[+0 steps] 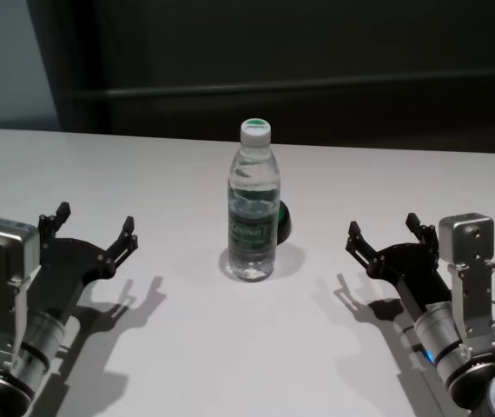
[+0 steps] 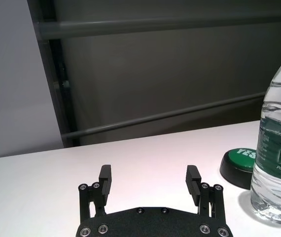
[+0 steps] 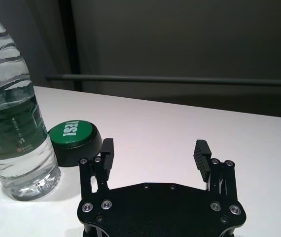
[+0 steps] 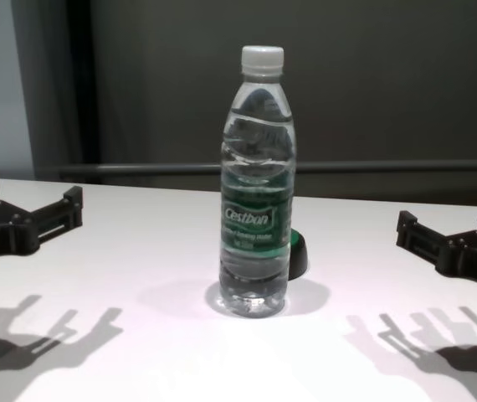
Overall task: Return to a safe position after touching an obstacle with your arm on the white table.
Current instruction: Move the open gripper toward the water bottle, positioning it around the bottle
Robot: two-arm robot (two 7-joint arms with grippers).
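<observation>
Left gripper: your jaws apart, hovering well left of the bottle.
Right gripper: jaws apart, well right.

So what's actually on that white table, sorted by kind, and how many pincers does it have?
Water bottles: 1, the clear bottle, upright.
Black discs with green top: 1, the disc, behind the bottle.
Pincers: 2, left pincer and right pincer, both open and holding nothing.
Total: 4.
</observation>
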